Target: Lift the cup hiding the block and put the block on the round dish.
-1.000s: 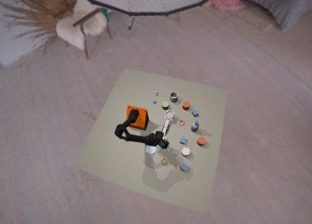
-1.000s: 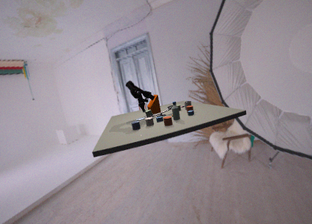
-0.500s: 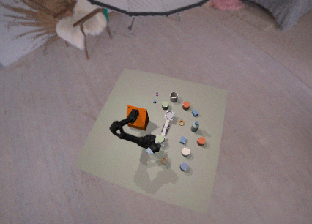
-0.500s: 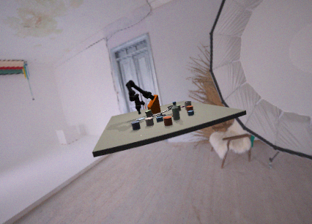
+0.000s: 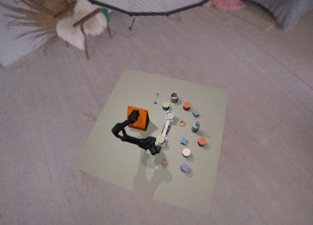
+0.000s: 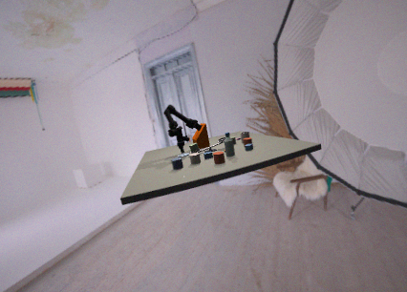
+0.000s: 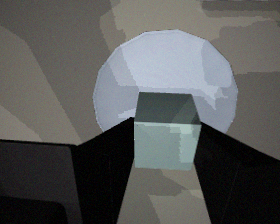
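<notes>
My gripper (image 5: 155, 151) (image 6: 182, 151) (image 7: 163, 126) points down, shut on a pale teal block (image 7: 167, 146). The block is in front of the round pale dish (image 7: 166, 60) (image 5: 148, 151) in the wrist view and covers part of its near side; any gap between them cannot be judged. One pale green cup (image 5: 160, 140) (image 6: 193, 147) stands on the near end of the balance (image 5: 166, 128). The other green cup (image 5: 165, 106) stands on the table beside the balance's far, bare pan (image 5: 170, 115). No cup shows above the dish.
An orange ring (image 5: 164, 161) lies near the gripper. Right of the balance stand a bottle (image 5: 195, 127), a white cylinder (image 5: 186, 152), a blue cylinder (image 5: 184, 167), red-orange cylinders (image 5: 202, 141) (image 5: 186, 106) and blue blocks (image 5: 183, 140). A grey cup (image 5: 174, 97) stands at the back.
</notes>
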`<state>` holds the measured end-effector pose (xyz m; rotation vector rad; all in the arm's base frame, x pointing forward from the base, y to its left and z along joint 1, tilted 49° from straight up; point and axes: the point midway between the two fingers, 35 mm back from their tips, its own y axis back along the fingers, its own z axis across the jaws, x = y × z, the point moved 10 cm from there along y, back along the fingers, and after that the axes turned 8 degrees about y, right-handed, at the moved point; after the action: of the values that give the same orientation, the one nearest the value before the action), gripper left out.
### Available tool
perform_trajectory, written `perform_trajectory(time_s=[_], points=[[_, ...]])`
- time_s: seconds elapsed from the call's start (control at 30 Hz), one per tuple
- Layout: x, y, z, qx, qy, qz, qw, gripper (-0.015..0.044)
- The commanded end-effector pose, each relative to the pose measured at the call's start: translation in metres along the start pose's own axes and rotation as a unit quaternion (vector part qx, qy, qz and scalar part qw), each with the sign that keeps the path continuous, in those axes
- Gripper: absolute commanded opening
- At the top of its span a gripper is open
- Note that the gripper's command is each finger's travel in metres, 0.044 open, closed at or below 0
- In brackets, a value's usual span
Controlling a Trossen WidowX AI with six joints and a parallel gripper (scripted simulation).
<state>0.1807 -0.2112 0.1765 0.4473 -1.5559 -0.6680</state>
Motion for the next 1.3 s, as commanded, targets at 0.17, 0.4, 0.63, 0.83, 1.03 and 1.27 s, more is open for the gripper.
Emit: perform_trajectory(time_s=[0.17, 0.4, 0.63, 0.83, 1.03, 1.27], points=[[-0.001, -0.011, -0.001, 0.001, 0.003, -0.001, 1.000, 0.0000], [-0.001, -0.022, -0.001, 0.001, 0.003, -0.001, 1.000, 0.0000], [0.001, -0.016, 0.000, 0.001, -0.001, 0.002, 1.000, 0.0184], [0.001, -0.016, 0.000, 0.001, -0.001, 0.002, 1.000, 0.0341], [0.000, -0.001, -0.003, 0.006, -0.006, 0.003, 1.000, 0.0440], [-0.001, 0.039, -0.001, 0.001, 0.002, -0.002, 1.000, 0.0440]])
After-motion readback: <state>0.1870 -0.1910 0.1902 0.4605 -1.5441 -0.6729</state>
